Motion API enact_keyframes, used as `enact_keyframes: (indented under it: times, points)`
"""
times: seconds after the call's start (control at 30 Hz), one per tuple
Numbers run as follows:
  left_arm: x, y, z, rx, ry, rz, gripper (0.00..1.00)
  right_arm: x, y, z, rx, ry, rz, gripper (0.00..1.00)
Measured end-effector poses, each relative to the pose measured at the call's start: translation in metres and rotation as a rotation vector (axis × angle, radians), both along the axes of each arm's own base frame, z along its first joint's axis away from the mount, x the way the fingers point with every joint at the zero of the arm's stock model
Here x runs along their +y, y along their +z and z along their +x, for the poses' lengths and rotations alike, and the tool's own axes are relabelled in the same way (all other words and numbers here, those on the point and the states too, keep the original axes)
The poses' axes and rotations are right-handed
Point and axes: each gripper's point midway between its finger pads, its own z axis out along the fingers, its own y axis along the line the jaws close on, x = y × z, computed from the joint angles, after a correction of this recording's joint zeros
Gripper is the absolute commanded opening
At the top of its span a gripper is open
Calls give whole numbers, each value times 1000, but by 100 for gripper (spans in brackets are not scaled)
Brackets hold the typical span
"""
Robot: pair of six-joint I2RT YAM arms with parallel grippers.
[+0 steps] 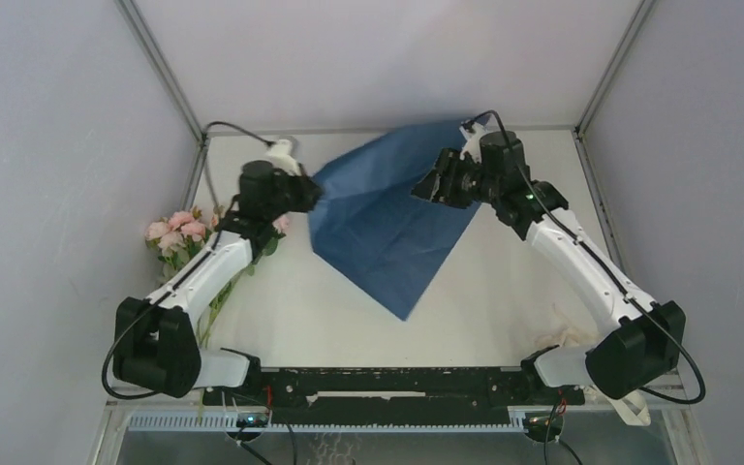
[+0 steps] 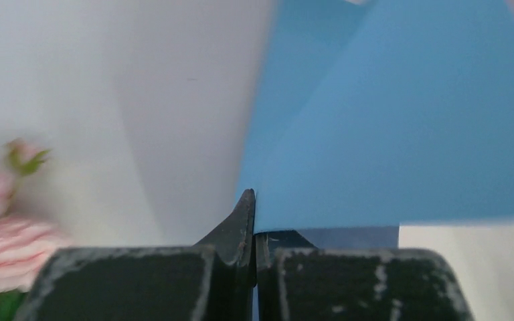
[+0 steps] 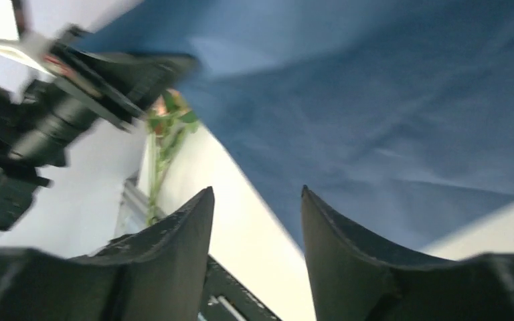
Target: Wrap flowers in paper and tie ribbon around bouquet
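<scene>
Matt, smooth paper (image 1: 387, 218)
Sheet lightly creased; the left gripper (image 2: 253, 207) clamping it is matt black, scuffed grey at its edges.

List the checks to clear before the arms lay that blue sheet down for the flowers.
1. Left gripper shut on the paper's edge: ok.
2. Right gripper not gripping the paper, jaws apart with nothing between: ok.
3. Paper flat on the table: not ok; it hangs raised and creased from the left gripper.
4. Flowers apart from the sheet: ok; they lie at the table's left edge beside the left arm.
5. Ribbon found: ok; a pale strip of it lies by the right arm's base.
</scene>
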Motion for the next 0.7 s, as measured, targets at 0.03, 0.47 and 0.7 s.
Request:
enact_keyframes:
  times: [0.03,0.47,0.7]
  points:
    - [22,4,13,9,85,-61,0,-10,-4,3,1,-21,-27,64]
    - [162,-108,44,422,626,-529,0,-174,-179,77,427,-415,-296,71]
    - [157,-116,39,468,617,-538,0,-236,-234,109,577,-531,-372,73]
